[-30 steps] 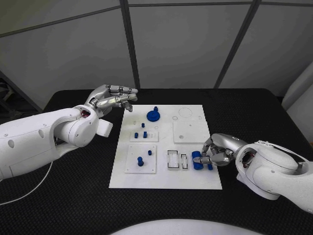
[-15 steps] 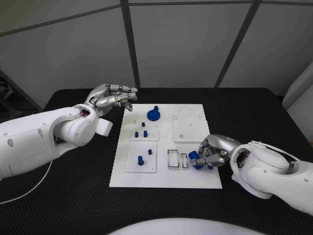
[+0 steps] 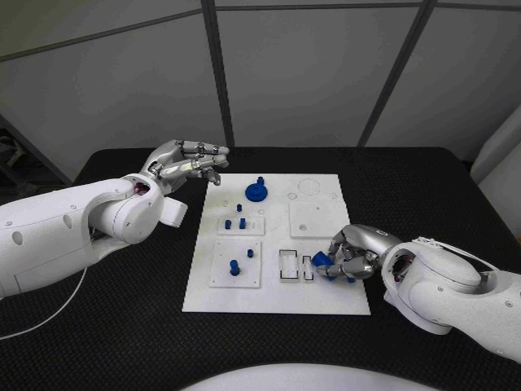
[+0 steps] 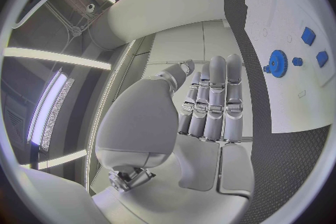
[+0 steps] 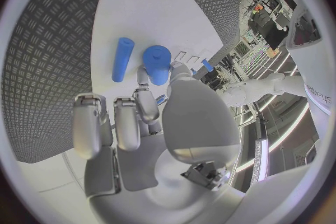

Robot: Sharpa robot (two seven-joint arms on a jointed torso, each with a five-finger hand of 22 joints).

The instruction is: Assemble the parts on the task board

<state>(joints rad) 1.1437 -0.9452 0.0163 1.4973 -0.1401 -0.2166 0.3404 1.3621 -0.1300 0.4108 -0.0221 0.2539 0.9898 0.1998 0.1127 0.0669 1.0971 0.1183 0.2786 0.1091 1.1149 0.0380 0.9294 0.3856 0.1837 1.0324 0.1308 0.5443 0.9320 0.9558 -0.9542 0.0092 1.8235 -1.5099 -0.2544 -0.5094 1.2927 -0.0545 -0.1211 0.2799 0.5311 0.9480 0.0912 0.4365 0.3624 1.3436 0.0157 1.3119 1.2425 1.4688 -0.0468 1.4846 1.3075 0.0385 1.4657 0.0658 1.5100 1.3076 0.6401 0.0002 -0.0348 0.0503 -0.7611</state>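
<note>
The white task board lies in the middle of the black table. My right hand is held up over the board's right side, beside two rectangular slots. It pinches a short, thick blue cylinder between thumb and a finger, as the right wrist view shows. A thin blue rod lies on the board just beside it. My left hand hovers off the board's far left corner, fingers side by side, holding nothing. A blue gear stands at the board's far end.
Small blue pegs stand in two square blocks on the board's left half. A plain raised square sits just beyond my right hand. Black table surrounds the board; a white object stands at the right edge.
My right hand has shifted a little to the left with the blue cylinder, closer to the rectangular slots. The left hand has not moved.
</note>
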